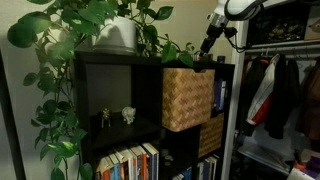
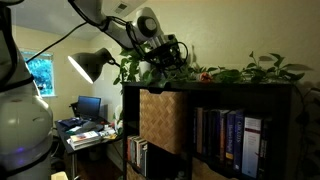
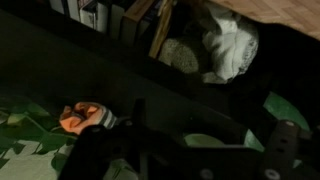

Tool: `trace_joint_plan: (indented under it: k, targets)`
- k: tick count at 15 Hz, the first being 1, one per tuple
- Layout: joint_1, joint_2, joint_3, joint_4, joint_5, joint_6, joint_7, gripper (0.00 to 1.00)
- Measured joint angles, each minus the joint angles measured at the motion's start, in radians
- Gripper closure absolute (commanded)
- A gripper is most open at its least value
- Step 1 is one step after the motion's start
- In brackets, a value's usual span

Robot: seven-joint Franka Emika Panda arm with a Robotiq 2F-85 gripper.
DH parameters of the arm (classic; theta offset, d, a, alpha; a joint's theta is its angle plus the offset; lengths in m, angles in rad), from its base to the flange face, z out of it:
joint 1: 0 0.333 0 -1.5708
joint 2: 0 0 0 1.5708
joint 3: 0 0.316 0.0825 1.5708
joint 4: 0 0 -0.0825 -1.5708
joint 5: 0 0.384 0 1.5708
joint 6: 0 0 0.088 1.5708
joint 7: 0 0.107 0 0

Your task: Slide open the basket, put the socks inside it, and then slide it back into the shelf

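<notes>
The light tan woven basket (image 1: 188,98) sticks out of its upper cubby in the black-brown shelf (image 1: 110,95); both exterior views show it (image 2: 163,120). My gripper (image 1: 208,45) hangs just above the shelf's top edge over the basket, among plant leaves (image 2: 170,55). In the wrist view its dark fingers (image 3: 210,135) stand apart with nothing between them. A white bundle that looks like the socks (image 3: 230,45) lies lower down beyond the shelf's front edge, beside a strip of tan weave (image 3: 290,12). I cannot tell whether it is inside the basket.
A potted trailing plant (image 1: 115,30) covers the shelf top. A small orange thing (image 3: 82,117) lies among the leaves there. A darker, smaller basket (image 1: 210,135) sits below. Books (image 2: 225,140) fill nearby cubbies. An open clothes closet (image 1: 280,90) stands beside the shelf, a lamp (image 2: 90,65) and desk farther off.
</notes>
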Motion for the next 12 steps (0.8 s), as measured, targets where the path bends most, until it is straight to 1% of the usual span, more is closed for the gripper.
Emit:
trace_joint_plan:
  k: [5,9,12]
  targets:
    - [-0.026,0.027,-0.025,0.023,-0.003,0.093,0.000,0.00]
    - [-0.052,0.086,-0.031,0.045,-0.023,0.192,0.015,0.00]
    - [-0.065,0.144,-0.031,0.088,-0.036,0.232,0.021,0.00]
